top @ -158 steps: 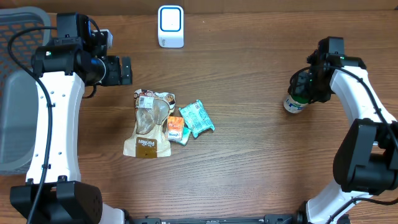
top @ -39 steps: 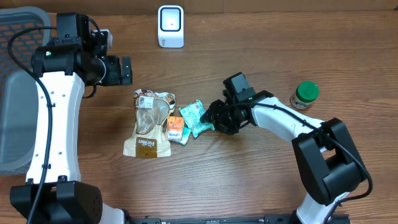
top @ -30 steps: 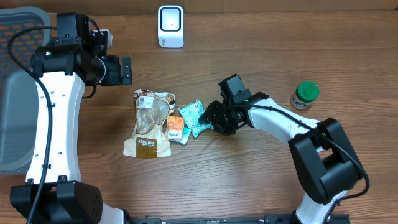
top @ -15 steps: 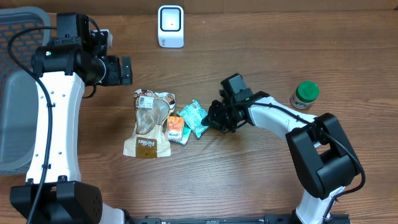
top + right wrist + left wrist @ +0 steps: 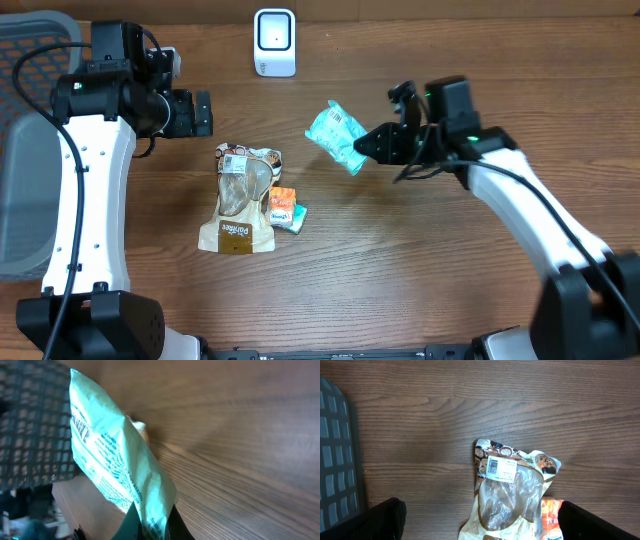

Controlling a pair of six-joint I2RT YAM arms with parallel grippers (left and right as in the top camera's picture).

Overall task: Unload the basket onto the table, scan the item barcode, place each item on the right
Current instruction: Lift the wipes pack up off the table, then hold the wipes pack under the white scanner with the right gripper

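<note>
My right gripper (image 5: 366, 146) is shut on one end of a teal snack packet (image 5: 336, 136) and holds it in the air above the table, right of and nearer than the white barcode scanner (image 5: 274, 42). In the right wrist view the packet (image 5: 112, 460) rises from between the pinching gripper (image 5: 152, 527), its printed side showing. My left gripper (image 5: 203, 113) stands open at the back left, above the remaining items. Its fingertips (image 5: 385, 520) frame the bottom corners of the left wrist view, with nothing between them.
A brown window bag (image 5: 240, 200) (image 5: 507, 495) lies flat with an orange packet (image 5: 283, 207) (image 5: 551, 517) at its right side. A grey mesh basket (image 5: 25, 150) (image 5: 337, 460) stands at the left table edge.
My right gripper closed on the teal packet beside the orange packet, then lifted it up and away to the back right. The left arm stayed still.
</note>
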